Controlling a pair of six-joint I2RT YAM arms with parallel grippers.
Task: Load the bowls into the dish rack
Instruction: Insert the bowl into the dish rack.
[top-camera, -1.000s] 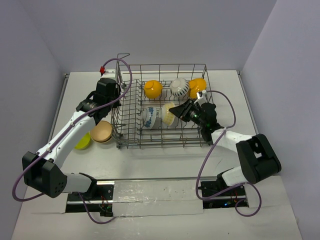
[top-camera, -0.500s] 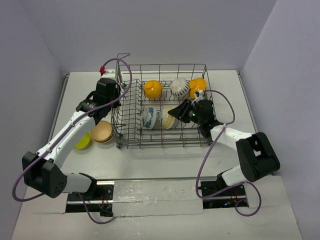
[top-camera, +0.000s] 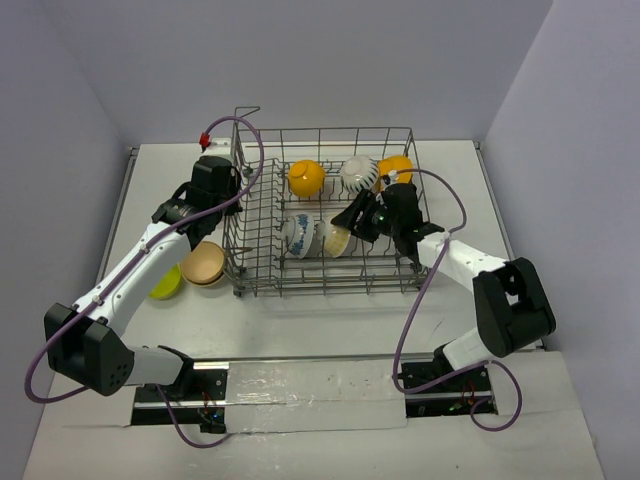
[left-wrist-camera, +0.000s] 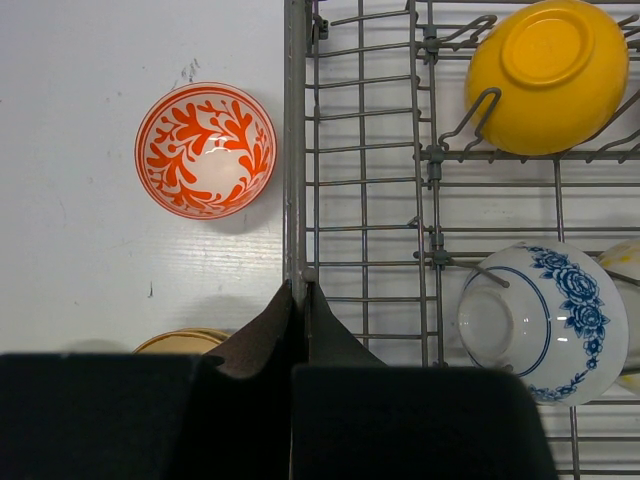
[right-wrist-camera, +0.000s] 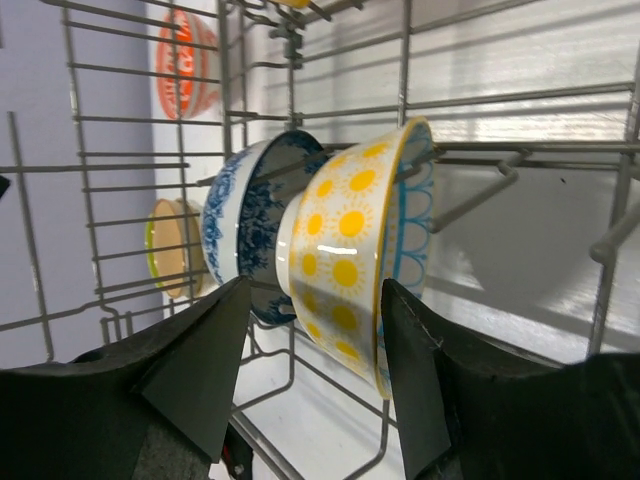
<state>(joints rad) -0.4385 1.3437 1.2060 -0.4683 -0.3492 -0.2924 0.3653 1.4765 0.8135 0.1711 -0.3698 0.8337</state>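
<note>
The grey wire dish rack (top-camera: 320, 131) holds two orange-yellow bowls (top-camera: 305, 177) (top-camera: 396, 169) and a white striped bowl (top-camera: 357, 173) in its far row. A blue-patterned bowl (top-camera: 298, 235) and a white bowl with yellow sun dots (top-camera: 335, 240) stand on edge in the near row. My right gripper (top-camera: 352, 218) is open inside the rack. Its jaws stand on either side of the sun-dot bowl (right-wrist-camera: 350, 250), next to the blue-patterned bowl (right-wrist-camera: 240, 225). My left gripper (left-wrist-camera: 298, 292) is shut on the rack's left rim (left-wrist-camera: 296, 150). A red-and-white bowl (left-wrist-camera: 206, 163) sits upright on the table beside that rim.
A tan bowl (top-camera: 203, 264) and a lime green bowl (top-camera: 165, 285) sit on the table left of the rack, under my left arm. Upright tines and wire walls surround my right gripper. Walls close off the table on both sides.
My right gripper has moved left and a little farther into the rack, with the sun-dot bowl now standing closer to the blue-patterned bowl. My left arm has not moved.
</note>
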